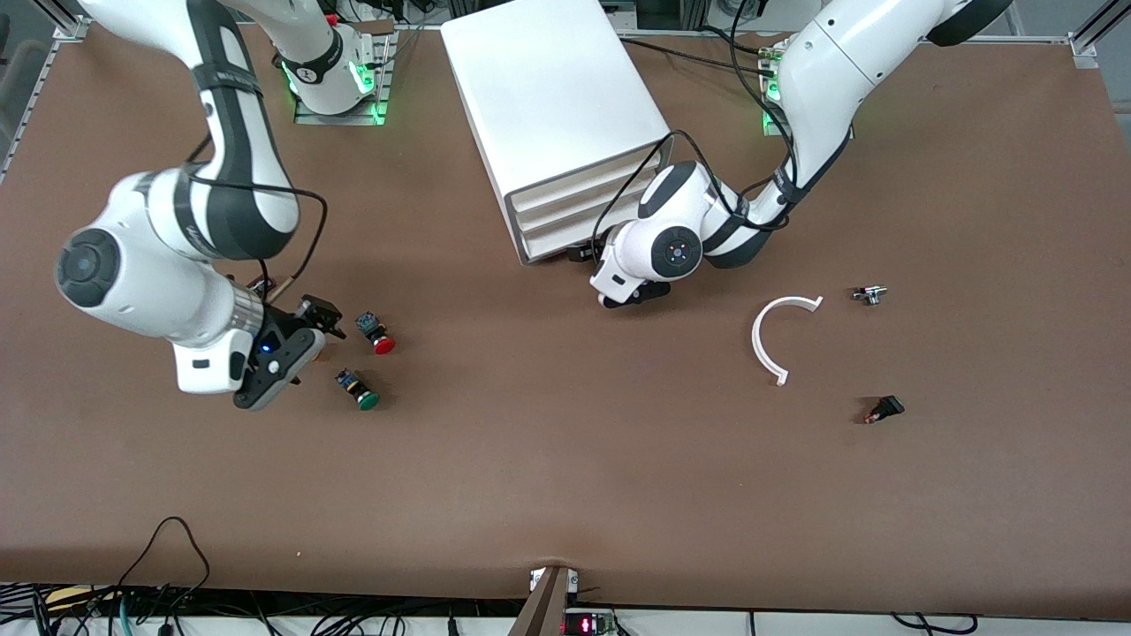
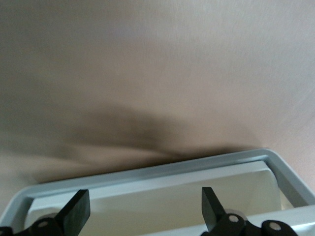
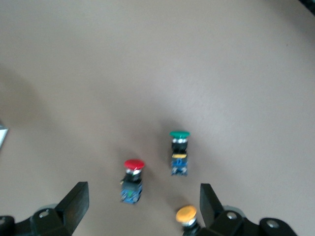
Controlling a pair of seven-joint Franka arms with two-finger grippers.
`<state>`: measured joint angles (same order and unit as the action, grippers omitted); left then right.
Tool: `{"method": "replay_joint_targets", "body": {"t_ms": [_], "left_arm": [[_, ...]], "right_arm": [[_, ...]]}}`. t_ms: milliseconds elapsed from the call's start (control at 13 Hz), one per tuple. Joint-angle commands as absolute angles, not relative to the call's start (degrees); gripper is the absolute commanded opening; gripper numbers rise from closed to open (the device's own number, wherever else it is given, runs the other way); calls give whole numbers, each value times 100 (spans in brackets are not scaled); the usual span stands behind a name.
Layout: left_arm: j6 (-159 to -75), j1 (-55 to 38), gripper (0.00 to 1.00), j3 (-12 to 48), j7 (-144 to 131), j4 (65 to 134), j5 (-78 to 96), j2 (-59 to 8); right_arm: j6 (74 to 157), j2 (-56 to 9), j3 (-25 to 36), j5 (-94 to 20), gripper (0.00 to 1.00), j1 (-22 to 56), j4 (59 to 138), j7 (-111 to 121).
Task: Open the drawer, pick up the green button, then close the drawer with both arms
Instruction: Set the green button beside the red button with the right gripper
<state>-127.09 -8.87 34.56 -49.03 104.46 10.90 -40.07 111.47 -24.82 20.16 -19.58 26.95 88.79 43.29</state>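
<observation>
The white cabinet (image 1: 548, 97) stands at the robots' edge of the table, mid-table. Its lowest drawer (image 1: 555, 246) looks pushed in. My left gripper (image 1: 590, 253) is low in front of that drawer, mostly hidden under its wrist. In the left wrist view the gripper (image 2: 143, 211) is open and empty, with the drawer's pale tray (image 2: 157, 201) and grey rim between the fingers. The green-capped button (image 1: 360, 392) lies on the table toward the right arm's end. My right gripper (image 1: 296, 353) hovers beside it, open and empty (image 3: 142, 209), with the green button (image 3: 179, 152) ahead.
A red-capped button (image 1: 380, 339) lies beside the green one, farther from the front camera. An orange-capped button (image 3: 187, 216) lies close to one right finger. A white curved piece (image 1: 767, 340), a small metal part (image 1: 870, 294) and a small black part (image 1: 884, 409) lie toward the left arm's end.
</observation>
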Motion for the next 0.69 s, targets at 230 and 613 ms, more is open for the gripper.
{"method": "replay_joint_targets", "body": {"t_ms": [230,613], "left_arm": [[-12665,-800,100,3577,-5027,10661,1257,-3753],[-12025,-388,100,3489,-4966,10495,1021,-3157]], "right_arm": [[9495,-1706,1986,-1531,100,2646,8281,2885],[8948,-933,890,-221,100,1226,8226,2883]]}}
